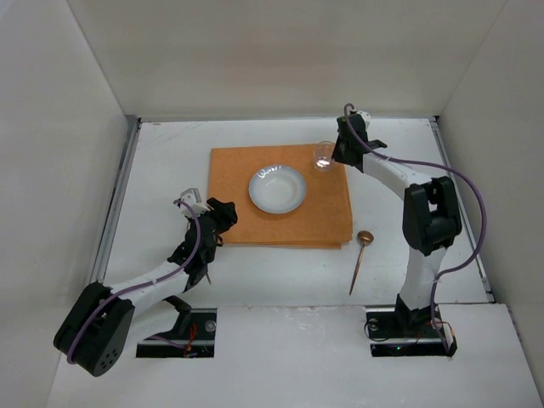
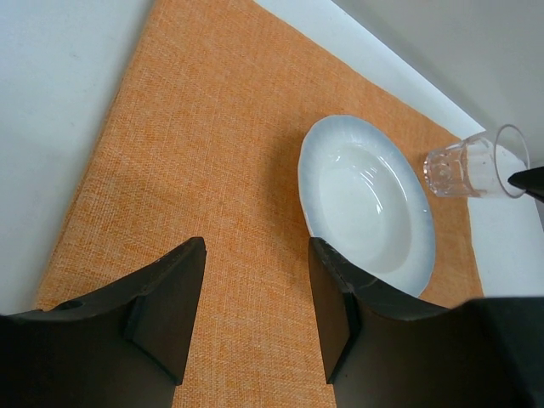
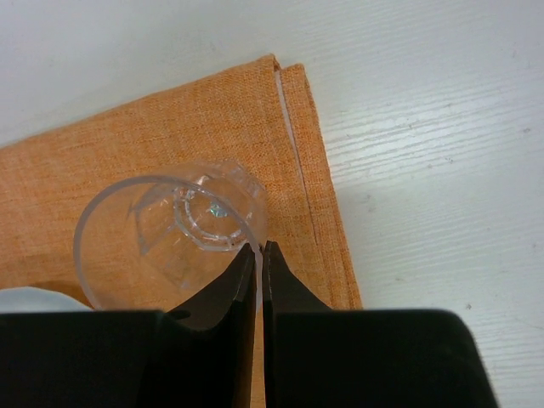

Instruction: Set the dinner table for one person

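An orange cloth mat lies on the white dinner table, with a white plate in its middle. My right gripper is shut on the rim of a clear glass at the mat's far right corner; the right wrist view shows the glass and the gripper pinching its wall over the mat. My left gripper is open and empty at the mat's left edge; in the left wrist view it hovers over the mat, near the plate and glass.
A wooden spoon lies on the table right of the mat, in front of the right arm. White walls enclose the table on three sides, with metal rails along the side edges.
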Robot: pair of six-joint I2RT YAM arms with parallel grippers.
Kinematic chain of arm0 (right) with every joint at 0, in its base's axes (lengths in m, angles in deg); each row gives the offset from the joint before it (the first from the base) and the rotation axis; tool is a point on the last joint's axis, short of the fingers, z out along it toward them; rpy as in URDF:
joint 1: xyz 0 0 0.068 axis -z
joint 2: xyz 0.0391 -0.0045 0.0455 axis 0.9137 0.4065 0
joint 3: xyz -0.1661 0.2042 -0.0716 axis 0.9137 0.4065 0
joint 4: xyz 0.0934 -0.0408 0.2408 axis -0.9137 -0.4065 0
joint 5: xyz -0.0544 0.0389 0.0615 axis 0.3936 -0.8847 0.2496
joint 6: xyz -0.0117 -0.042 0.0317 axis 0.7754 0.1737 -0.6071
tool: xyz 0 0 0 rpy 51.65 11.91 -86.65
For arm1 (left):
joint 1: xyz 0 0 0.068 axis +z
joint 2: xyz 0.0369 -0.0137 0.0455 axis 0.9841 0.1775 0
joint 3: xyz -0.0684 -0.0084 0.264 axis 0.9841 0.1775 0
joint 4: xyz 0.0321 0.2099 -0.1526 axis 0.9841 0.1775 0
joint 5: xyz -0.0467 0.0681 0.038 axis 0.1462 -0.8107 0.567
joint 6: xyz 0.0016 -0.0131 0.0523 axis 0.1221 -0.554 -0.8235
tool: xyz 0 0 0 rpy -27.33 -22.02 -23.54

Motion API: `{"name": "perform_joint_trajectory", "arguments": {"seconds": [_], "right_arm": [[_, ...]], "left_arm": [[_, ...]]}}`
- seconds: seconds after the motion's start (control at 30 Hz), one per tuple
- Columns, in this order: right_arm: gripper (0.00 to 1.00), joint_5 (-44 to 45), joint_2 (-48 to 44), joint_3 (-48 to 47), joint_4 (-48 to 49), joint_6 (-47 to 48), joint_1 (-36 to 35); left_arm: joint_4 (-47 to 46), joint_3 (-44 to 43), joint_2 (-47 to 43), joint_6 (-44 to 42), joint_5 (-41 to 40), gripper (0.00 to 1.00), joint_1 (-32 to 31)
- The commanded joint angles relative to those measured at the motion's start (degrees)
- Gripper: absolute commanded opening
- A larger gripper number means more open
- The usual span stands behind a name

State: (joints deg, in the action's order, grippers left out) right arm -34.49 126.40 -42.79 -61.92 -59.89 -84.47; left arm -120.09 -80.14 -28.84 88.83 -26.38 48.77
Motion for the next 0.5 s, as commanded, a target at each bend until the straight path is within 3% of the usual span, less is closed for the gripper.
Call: {"name": "perform_joint_trajectory", "arguments": {"seconds": [0.0,0.2,0.47], "right_arm": [[0.06,1.2,1.4,-4.7,-0.9,0.2,0.0],[0.28,1.2,0.9,-5.3,-0.3,0.1,-0.1],[0.43,1.9,-7.4,-0.5,1.9,-0.2,-0.7]], "left_arm": [[-3.9,0.5,-0.8,0.3,-0.2,0.49,0.4],[-3.7,0.3,-0.4,0.3,-0.1,0.49,0.2],[-3.7,0.4,-0.4,0.3,-0.3,0.49,0.1]]}}
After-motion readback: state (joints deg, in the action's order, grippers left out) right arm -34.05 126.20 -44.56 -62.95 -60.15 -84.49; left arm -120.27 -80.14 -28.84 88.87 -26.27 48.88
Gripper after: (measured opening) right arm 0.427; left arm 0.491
